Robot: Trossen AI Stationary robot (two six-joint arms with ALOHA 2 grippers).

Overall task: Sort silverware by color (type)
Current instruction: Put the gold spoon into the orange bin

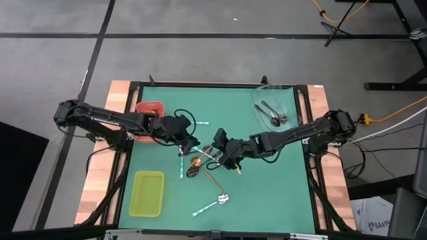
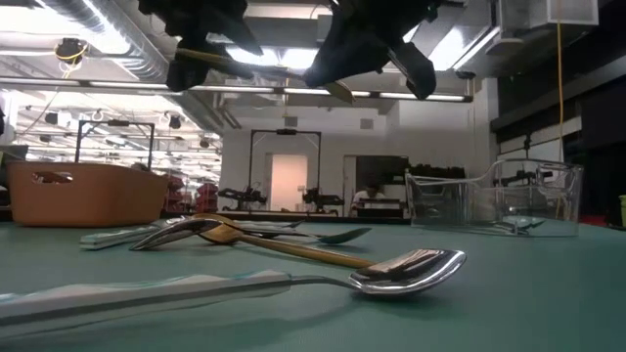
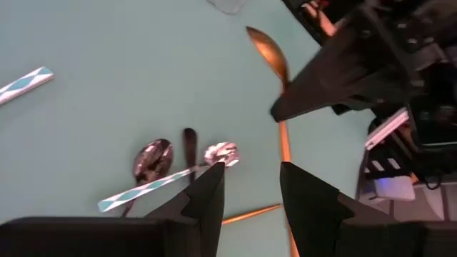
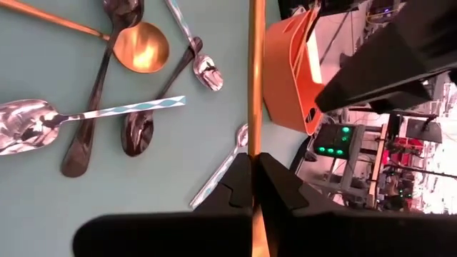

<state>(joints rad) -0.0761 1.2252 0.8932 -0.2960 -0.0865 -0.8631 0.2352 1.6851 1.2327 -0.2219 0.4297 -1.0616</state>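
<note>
Above the table's middle my right gripper [image 4: 255, 170] is shut on a copper spoon [image 3: 265, 44] and holds it in the air. My left gripper [image 3: 251, 187] stands open just left of it. The spoon's handle [image 3: 285, 146] runs in between the left fingers; whether they touch it, I cannot tell. Below them a heap of silverware lies flat on the green mat: a copper spoon [image 4: 141, 46], dark spoons [image 4: 89, 125] and mint-handled silver spoons [image 4: 32, 121]. One more mint-handled spoon [image 1: 212, 205] lies nearer the front edge. My right gripper pinches the copper spoon's thin handle [image 4: 255, 107] between its two fingers, part-way along it. The fingers slant down from the table's right side. The spoon is lifted clear of the table, its bowl [image 2: 340, 92] on one side of the fingers and its handle running toward my left gripper.
A red tray [image 1: 151, 109] stands at the far left beside my left arm. A yellow-green tray [image 1: 148, 193] is at the near left. A clear tray [image 1: 288, 100] at the far right holds two dark spoons. Bare green mat lies at the near right.
</note>
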